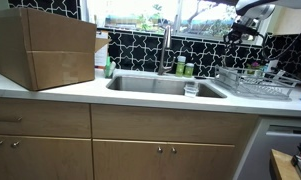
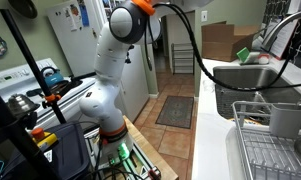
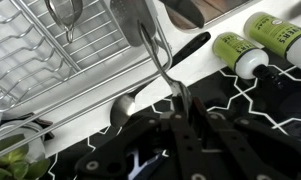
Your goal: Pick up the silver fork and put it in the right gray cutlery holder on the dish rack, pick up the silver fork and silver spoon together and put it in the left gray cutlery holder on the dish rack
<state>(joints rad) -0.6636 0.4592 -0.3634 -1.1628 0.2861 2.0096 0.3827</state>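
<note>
Near the worktop's back edge, beside the dish rack (image 3: 30, 60), the pincer (image 3: 178, 100) clenches a silver spoon (image 3: 125, 110). Advisable: hold it firmly, tip it upright, lower straight into the gray holder (image 2: 286, 120).

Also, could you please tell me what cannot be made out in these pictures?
1. Wrist view: the gripped end of the silver utensil; the gripper's dark fingers hide it.
2. Exterior view: what the gray cutlery holder contains; the right edge cuts it off.
3. Exterior view: any cutlery in the dish rack; too small.
</note>
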